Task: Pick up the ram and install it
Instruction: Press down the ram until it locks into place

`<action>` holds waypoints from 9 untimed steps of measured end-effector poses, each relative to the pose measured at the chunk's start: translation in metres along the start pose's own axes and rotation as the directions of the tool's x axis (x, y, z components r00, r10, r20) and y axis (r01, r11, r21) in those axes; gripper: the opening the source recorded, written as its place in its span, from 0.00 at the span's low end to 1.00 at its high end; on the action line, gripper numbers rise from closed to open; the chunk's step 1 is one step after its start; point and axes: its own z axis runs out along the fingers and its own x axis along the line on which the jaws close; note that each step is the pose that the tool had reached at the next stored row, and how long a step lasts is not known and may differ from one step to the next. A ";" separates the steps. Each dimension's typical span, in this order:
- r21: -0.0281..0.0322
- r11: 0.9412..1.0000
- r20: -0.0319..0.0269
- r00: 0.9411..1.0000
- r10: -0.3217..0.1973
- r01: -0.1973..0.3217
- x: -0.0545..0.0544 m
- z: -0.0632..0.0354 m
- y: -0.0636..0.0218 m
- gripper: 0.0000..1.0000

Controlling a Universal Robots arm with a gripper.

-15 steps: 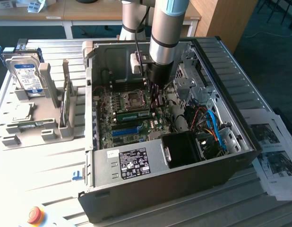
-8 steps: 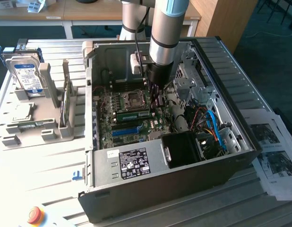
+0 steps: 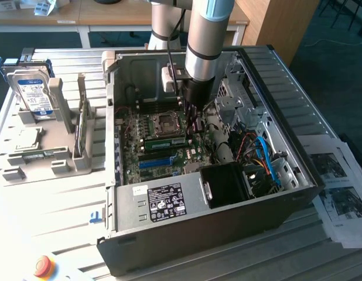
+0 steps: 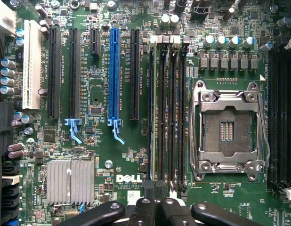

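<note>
- Slatted white tabletop [image 3: 52, 199] is seen carrying an open computer case [image 3: 286, 99]; the empty processor socket [image 3: 167, 122] on its motherboard [image 4: 103, 141] is taken as the reference for every place below.
- The ram [image 3: 166, 142] is seen standing on edge in one of the long black slots [image 4: 173, 117] just beside the socket, on the side facing the blue slot [image 3: 154, 162].
- The gripper [image 4: 155, 201] is found shut, its fingertips [image 4: 144, 207] brought together over one end of that slot row, near a corner of the socket. Whether the ram is pinched or only pressed cannot be told.
- Full seating cannot be confirmed, since the state of the white latches [image 4: 155, 40] at the far slot ends cannot be read.
- If force is applied at one end only, the ram could be seated crooked, with the far end left raised and its latch unlocked.
- If the notch is misaligned, the stick could be jammed or the board flexed under pressure.
- If the closed tips slip sideways, a neighbouring slot or the socket's metal frame could be struck.
- Well apart from the socket, outside the case, a grey holder [image 3: 64, 161] with a hard drive [image 3: 33, 93] is seen.
</note>
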 end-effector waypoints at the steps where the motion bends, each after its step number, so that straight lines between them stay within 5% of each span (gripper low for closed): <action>1: 0.000 1.000 0.000 1.000 0.000 0.000 0.000 0.0000 0.0000 0.10; 9: 0.000 1.000 0.000 1.000 0.000 0.000 0.000 0.0008 0.0000 0.10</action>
